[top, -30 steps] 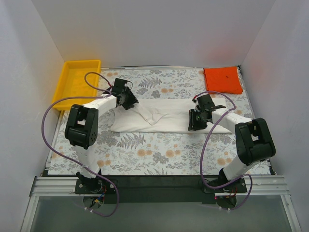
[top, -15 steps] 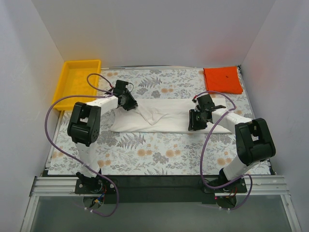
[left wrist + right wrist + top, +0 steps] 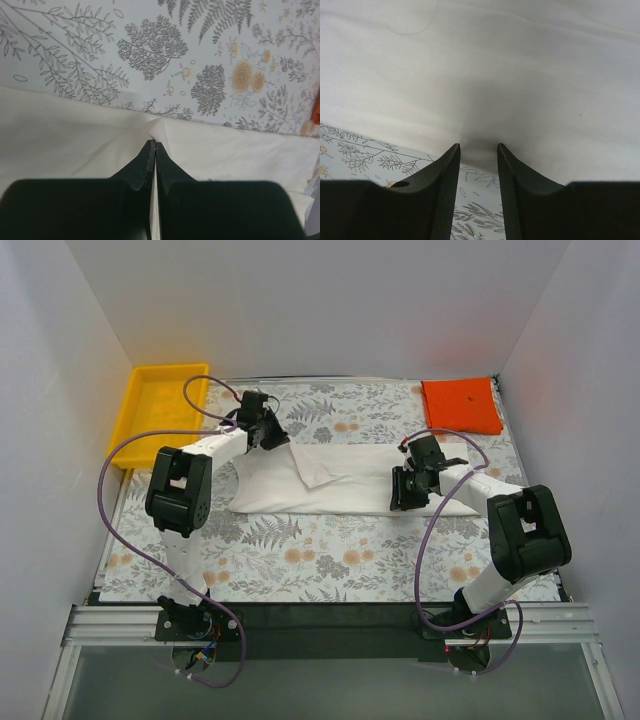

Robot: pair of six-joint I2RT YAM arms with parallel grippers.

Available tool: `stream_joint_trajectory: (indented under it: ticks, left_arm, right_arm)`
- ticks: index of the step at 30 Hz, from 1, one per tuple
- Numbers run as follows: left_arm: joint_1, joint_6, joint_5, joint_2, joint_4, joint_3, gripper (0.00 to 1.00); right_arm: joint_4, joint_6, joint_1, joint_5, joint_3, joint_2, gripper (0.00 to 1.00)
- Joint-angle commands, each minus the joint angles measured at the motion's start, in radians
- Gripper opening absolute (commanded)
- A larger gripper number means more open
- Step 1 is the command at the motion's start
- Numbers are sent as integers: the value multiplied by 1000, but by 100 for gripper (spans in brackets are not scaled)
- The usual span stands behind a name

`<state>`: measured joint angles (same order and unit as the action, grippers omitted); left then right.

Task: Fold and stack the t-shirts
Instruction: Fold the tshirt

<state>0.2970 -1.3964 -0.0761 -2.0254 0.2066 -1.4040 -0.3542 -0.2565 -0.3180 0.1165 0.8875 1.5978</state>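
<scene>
Behind the spread t-shirt lie tray leftward, folded t-shirt rightward.

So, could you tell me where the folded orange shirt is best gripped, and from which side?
Probably its near edge, coming from the table's middle: the orange shirt lies flat in the far right corner, walls close behind and beside it, leaving only its near and left edges open.

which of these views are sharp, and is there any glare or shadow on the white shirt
Top view: even soft light, sharp throughout, no glare on the white shirt. Left wrist view: flowered tablecloth crisp, the black left gripper close and soft-edged. Right wrist view: shirt pale and nearly textureless, a dark shadow at the right gripper.
</scene>
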Motion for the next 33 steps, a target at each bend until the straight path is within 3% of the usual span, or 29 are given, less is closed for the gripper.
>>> stream_joint_trajectory:
  ticks: [1, 15, 33]
  left_arm:
    - [4, 37, -43, -4, -38, -59, 1]
    - [4, -82, -125, 105, -13, -6, 1]
    - [4, -121, -27, 251, 76, 132, 1]
  right_arm:
    - [-5, 11, 4, 11, -1, -29, 37]
    - [-3, 11, 5, 14, 1, -29, 37]
    - [-2, 20, 3, 14, 18, -42, 37]
